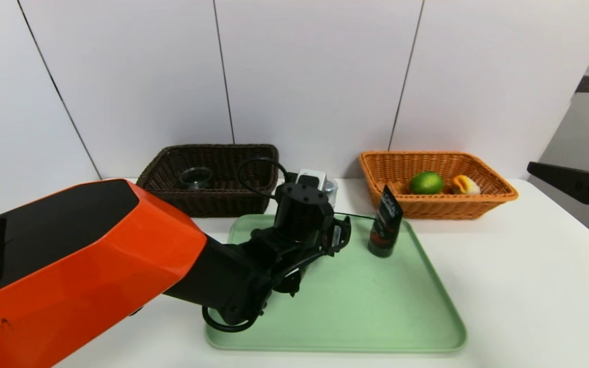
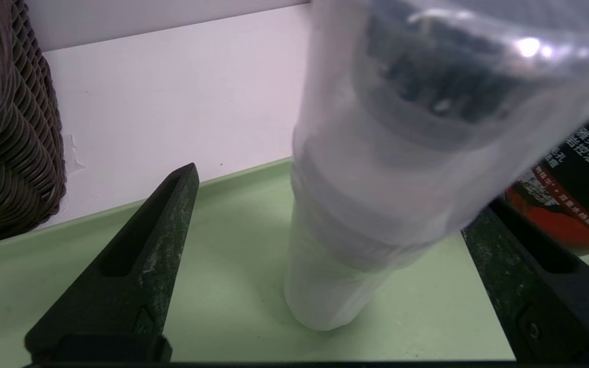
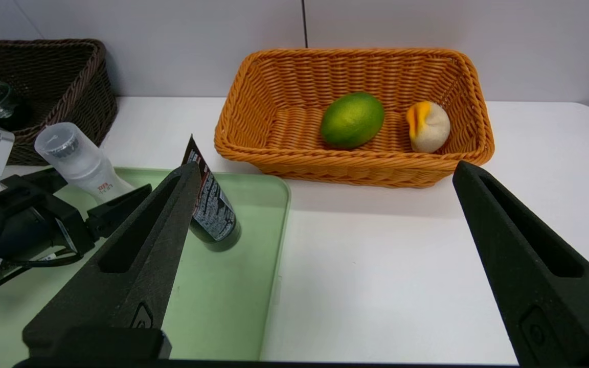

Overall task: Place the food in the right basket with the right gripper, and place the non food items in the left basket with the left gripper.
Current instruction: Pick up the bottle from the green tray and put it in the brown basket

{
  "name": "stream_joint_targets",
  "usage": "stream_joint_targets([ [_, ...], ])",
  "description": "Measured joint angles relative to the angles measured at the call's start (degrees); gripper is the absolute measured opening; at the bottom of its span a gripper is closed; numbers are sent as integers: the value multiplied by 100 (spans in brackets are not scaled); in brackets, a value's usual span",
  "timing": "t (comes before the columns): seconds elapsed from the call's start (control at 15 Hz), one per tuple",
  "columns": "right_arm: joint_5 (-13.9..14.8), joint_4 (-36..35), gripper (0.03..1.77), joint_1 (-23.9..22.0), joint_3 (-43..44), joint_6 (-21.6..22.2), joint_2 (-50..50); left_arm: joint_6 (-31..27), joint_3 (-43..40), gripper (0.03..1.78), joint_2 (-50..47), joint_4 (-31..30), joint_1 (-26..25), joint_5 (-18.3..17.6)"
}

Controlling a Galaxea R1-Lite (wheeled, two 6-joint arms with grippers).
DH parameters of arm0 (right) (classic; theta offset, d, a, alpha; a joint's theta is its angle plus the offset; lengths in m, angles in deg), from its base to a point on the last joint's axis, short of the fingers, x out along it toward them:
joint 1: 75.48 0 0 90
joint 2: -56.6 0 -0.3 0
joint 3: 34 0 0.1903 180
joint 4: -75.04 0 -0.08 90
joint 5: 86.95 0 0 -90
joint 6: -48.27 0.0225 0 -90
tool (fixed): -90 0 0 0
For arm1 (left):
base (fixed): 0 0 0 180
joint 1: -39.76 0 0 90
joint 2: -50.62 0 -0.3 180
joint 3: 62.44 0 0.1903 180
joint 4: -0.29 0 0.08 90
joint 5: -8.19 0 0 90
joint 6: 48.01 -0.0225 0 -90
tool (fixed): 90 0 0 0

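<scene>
Left gripper [image 2: 325, 255] spread — straddling (untouched) bottle [image 2: 376, 168]

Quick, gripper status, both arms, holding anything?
Left gripper: open, fingers either side of the white bottle on the green tray, not clamped.
Right gripper: open, empty, parked off to the right above the table.
</scene>
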Motion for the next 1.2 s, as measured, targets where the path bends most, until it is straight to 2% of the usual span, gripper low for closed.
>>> stream_joint_targets([
  [0.27, -1, 0, 171, 2, 0, -29, 9, -12, 6, 169, 15, 0, -59, -85],
  [0.53, 5, 7, 171, 28, 2, -39, 22, -20, 15, 109, 13, -2, -69, -154],
  [0.8, 7, 71, 171, 71, -4, -44, 89, -17, 11, 63, -2, 0, -76, -182],
  [1.07, 2, 82, 171, 72, -100, -41, 191, -26, -2, 63, -145, 40, -72, -283],
  [1.2, 2, 91, 171, 72, -118, -39, 235, -20, 0, 63, -308, 121, -69, -460],
])
